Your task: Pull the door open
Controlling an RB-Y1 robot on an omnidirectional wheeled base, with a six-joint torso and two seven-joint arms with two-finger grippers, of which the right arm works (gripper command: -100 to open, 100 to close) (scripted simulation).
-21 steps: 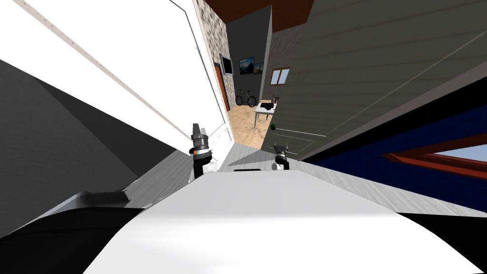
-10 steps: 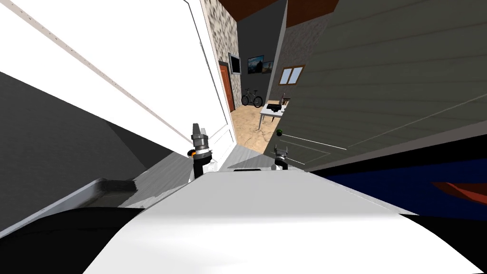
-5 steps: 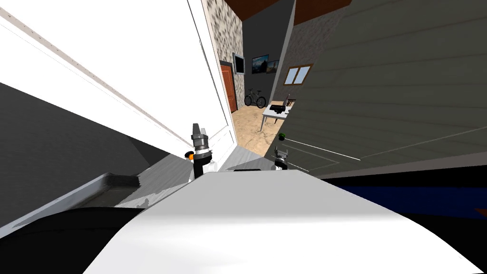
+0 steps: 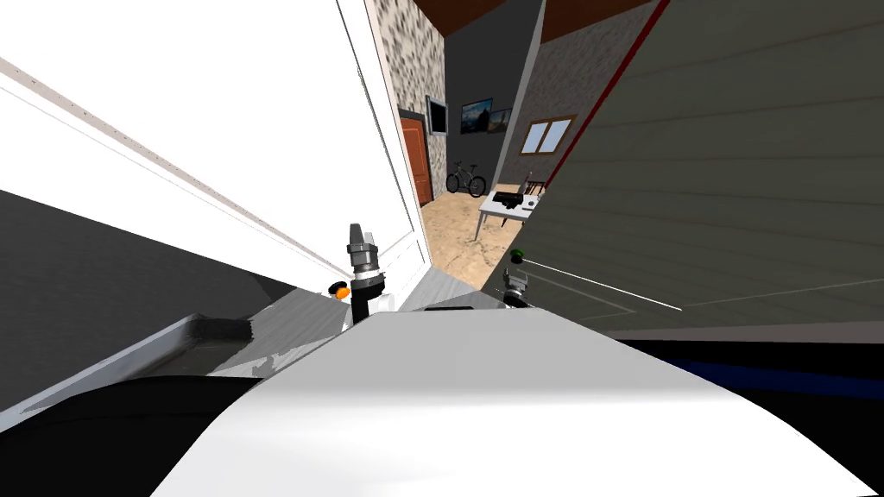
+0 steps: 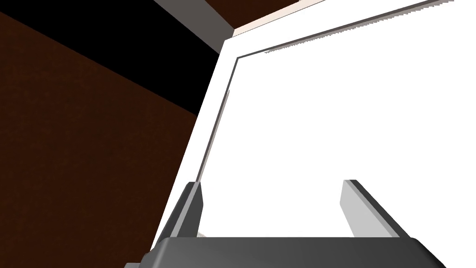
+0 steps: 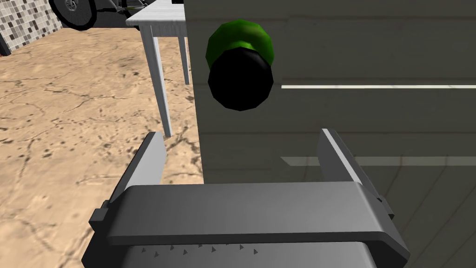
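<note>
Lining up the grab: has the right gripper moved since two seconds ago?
Yes. Against the green knob in the head view, the right gripper has closed in and now sits in line with it.

The right gripper (image 4: 516,278) sits just below the green knob (image 4: 517,255) at the free edge of the grey door (image 4: 734,173), with a white table (image 4: 501,205) and bicycle (image 4: 465,179) beyond.

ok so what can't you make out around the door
Door, far end: cut off by the head view's right edge.
Knob stem: hidden behind its own black front in the right wrist view.
Things on the white table: too small in the head view; cut by the right wrist view's edge.
</note>
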